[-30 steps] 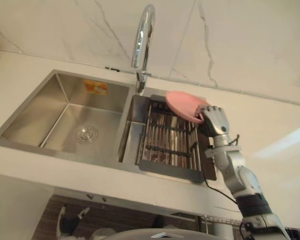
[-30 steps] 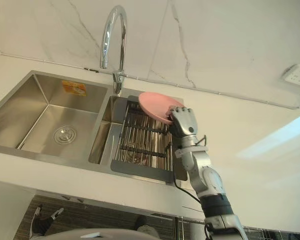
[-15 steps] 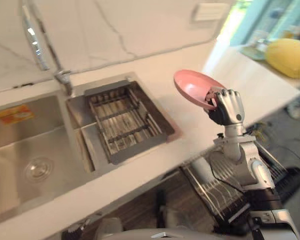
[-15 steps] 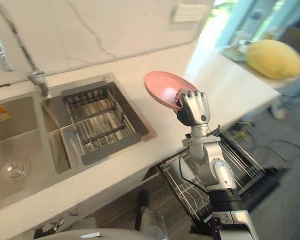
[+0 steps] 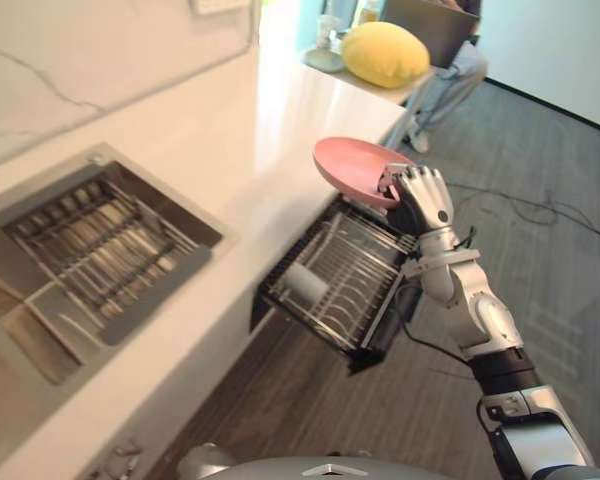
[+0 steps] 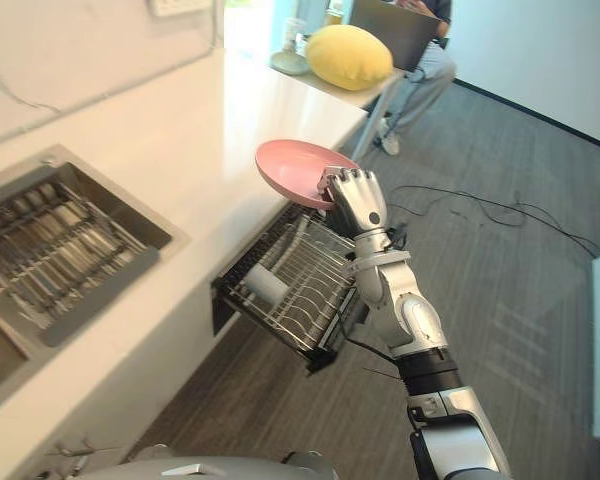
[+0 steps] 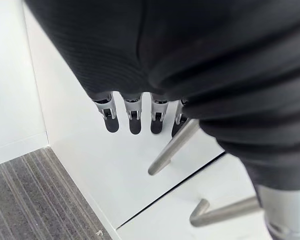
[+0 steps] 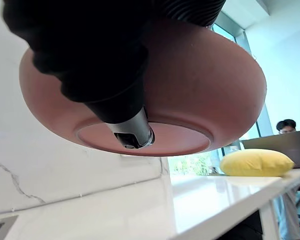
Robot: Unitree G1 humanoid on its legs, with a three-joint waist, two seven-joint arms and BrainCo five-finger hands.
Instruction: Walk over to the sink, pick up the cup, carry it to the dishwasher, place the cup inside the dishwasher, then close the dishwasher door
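Note:
My right hand point(image 5: 423, 198) is shut on the rim of a pink bowl point(image 5: 352, 166), not a cup, and holds it tilted in the air. The bowl hangs above the far side of the dishwasher's pulled-out wire rack point(image 5: 365, 268), higher than the counter edge. In the right wrist view the bowl's underside point(image 8: 200, 90) fills the space past my dark-tipped finger point(image 8: 133, 134) pressed against its foot ring. A white cup point(image 5: 303, 284) lies in the rack. My left hand point(image 7: 135, 117) hangs open, fingers straight, in front of white cabinet fronts.
The white counter point(image 5: 245, 130) runs from the sink's drain rack point(image 5: 105, 250) to a yellow cushion point(image 5: 383, 52) at its far end. A seated person point(image 5: 452, 60) is beyond it. Cables point(image 5: 525, 208) lie on the wood floor. Metal handles point(image 7: 172, 147) stick out from the cabinet fronts.
The camera has swung right: sink and faucet slid left, and the open dishwasher rack came into view. My right hand still holds the pink bowl, now over the rack.

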